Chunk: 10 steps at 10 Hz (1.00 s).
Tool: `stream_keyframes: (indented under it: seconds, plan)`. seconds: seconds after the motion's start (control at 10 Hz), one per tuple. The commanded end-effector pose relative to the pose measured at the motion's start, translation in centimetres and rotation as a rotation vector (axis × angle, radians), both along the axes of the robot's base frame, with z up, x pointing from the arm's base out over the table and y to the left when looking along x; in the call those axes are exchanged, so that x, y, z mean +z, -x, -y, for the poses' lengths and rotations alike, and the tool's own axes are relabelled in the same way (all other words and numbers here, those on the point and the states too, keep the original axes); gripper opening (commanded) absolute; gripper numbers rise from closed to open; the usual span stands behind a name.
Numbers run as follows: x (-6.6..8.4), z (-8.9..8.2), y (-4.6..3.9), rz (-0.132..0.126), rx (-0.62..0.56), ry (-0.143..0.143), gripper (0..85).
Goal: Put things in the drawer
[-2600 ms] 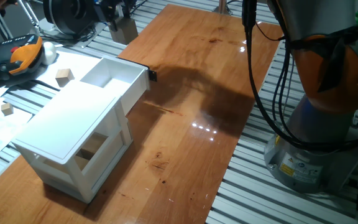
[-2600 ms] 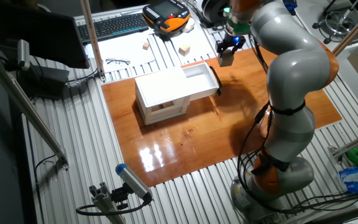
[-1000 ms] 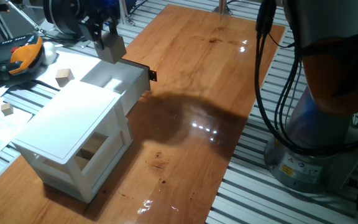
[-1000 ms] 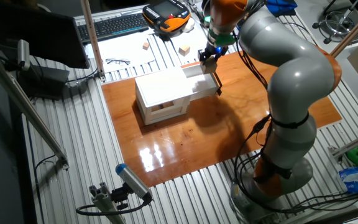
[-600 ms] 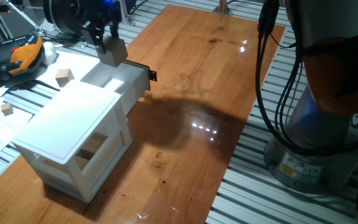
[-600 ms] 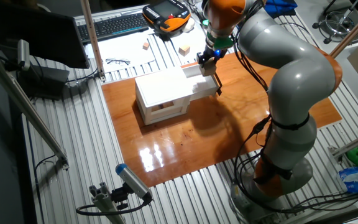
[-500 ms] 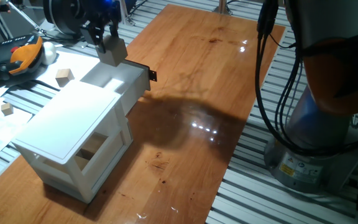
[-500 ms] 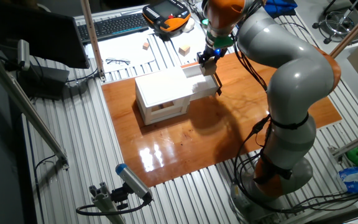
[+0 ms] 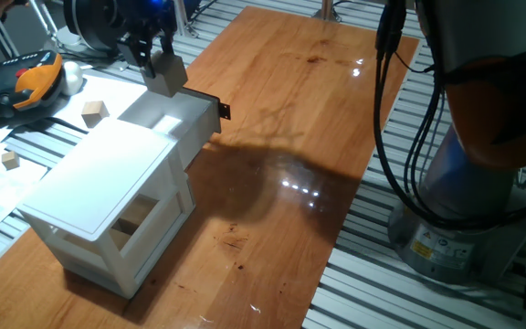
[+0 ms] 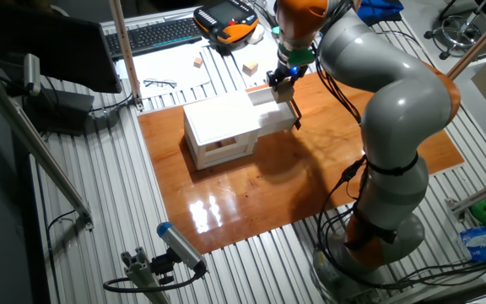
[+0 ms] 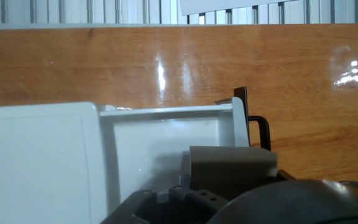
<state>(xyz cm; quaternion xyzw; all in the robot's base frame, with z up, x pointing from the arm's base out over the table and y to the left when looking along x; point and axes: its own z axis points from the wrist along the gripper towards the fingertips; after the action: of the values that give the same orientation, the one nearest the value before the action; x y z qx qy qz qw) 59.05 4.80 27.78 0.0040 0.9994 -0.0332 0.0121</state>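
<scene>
My gripper [image 9: 160, 66] hangs just above the far end of the open drawer [image 9: 186, 119], shut on a pale wooden cube [image 9: 166, 76]. In the hand view the cube [image 11: 230, 167] sits over the drawer's white floor [image 11: 154, 149], near the front wall with the black handle tab [image 11: 259, 129]. The drawer's floor shows nothing lying on it. Two more cubes lie off the board beside the cabinet [image 9: 99, 178]: one [image 9: 94, 111] near the drawer, one [image 9: 8, 160] further left. The other fixed view shows the gripper [image 10: 280, 81] over the drawer [image 10: 274, 108].
An orange and black pendant [image 9: 27, 80] and papers lie left of the cabinet. A wooden block [image 9: 135, 219] rests in the cabinet's lower opening. A keyboard [image 10: 154, 35] and glasses [image 10: 160, 83] lie behind it. The arm's base [image 9: 459, 215] stands right of the wooden board [image 9: 281, 183].
Since 2.6 s ago the gripper has carried the cube from beyond the drawer's front to above the drawer. In the last half second it has hardly moved.
</scene>
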Motion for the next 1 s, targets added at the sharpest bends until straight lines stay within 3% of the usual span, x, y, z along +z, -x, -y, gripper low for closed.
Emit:
stream_keyframes:
  seconds: [0.0,0.1,0.2,0.4,0.6,0.8,0.9]
  plan:
    - [0.0,0.0,0.0,0.003,-0.009,0.007,0.0]
    - [0.0,0.0,0.0,0.0,0.0,-0.01,0.0]
    - [-0.4,-0.7,0.03,-0.004,0.015,-0.048,0.0]
    - [-0.8,-1.8,0.41,0.0,0.017,-0.071,0.0]
    - [-0.7,-2.1,0.49,-0.008,0.043,-0.063,0.0]
    - [-0.9,-3.1,0.47,-0.02,0.065,-0.012,0.0]
    - [-1.4,-3.3,0.3,-0.03,0.077,-0.014,0.0]
